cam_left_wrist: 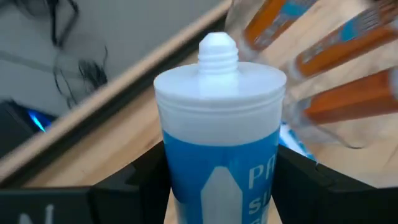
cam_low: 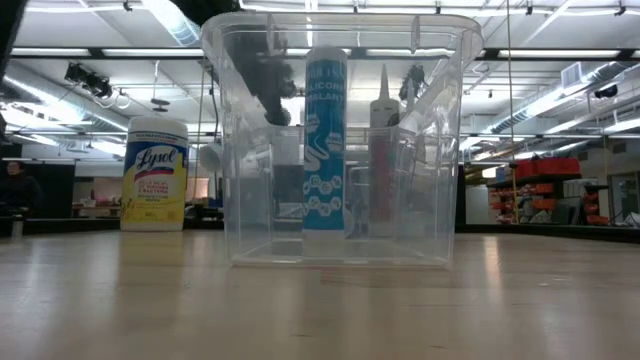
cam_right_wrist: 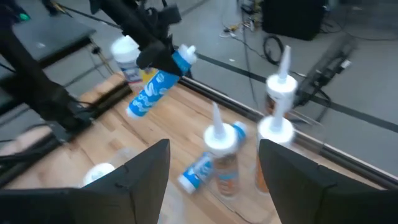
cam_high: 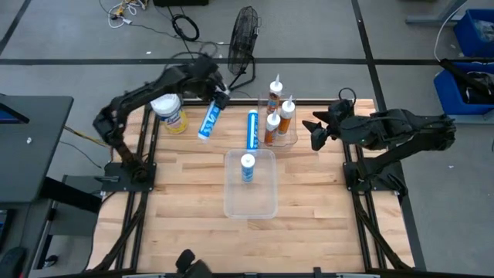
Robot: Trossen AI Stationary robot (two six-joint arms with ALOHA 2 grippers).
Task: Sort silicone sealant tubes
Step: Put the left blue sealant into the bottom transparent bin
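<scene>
My left gripper point(cam_high: 219, 98) is above the table's far left part, shut on a blue sealant tube point(cam_high: 208, 122) with a white threaded cap. A second blue tube point(cam_high: 252, 129) lies flat on the wood. A third point(cam_high: 247, 167) stands upright in the clear bin point(cam_high: 266, 202) at the table's middle. Three orange tubes point(cam_high: 279, 116) with white nozzles stand in a small clear holder at the far middle. My right gripper point(cam_high: 316, 133) hovers open just right of that holder, nothing between its fingers. My left gripper pinches the blue tube's body just behind the white cap end point(cam_left_wrist: 217, 118), one finger point(cam_left_wrist: 140, 183) on each side. The tube lies roughly across the fingers. It hangs tilted, cap end point(cam_right_wrist: 186, 55) higher and bottom end point(cam_right_wrist: 134, 107) lower, clear of the table.
A yellow wipes canister point(cam_high: 170, 113) with a white lid stands at the far left, close under my left arm. A black fan point(cam_high: 244, 38) stands beyond the far edge. The near half of the wooden tabletop point(cam_high: 185, 232) is bare around the bin.
</scene>
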